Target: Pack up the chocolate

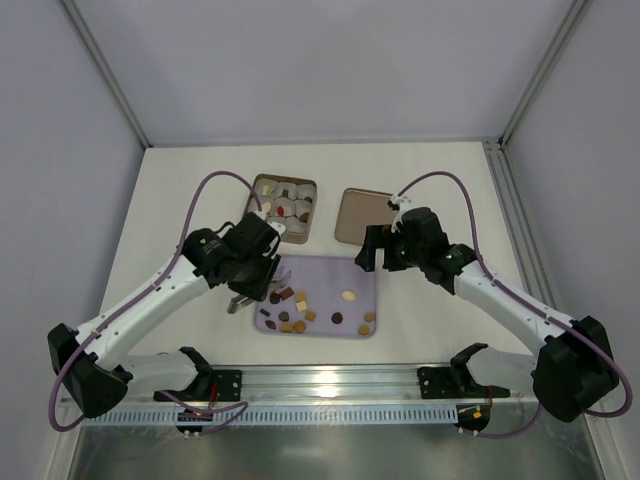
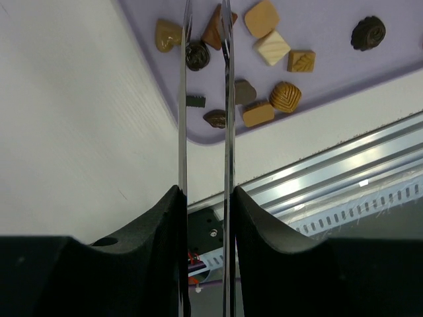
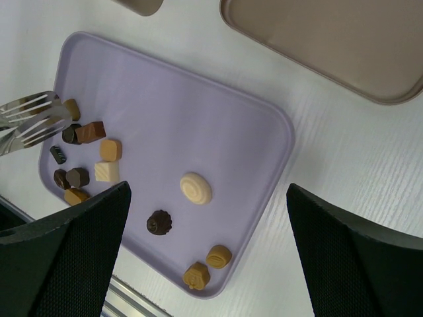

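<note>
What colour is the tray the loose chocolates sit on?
The tray is pale lavender, clearest in the right wrist view.

— What sits on the white table (image 1: 180,190)?
— A lilac tray (image 1: 330,272), flat on the top, near the middle.
— Anything behind it?
— A brown square tin (image 1: 285,178) at eleven o'clock from the tray and a flat brown lid (image 1: 360,215) at one o'clock, both near the tray, not touching it.

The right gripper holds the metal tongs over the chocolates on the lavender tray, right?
Not quite: it is the left gripper that holds the metal tongs over the chocolates on the lavender tray. The left wrist view shows it.
</note>
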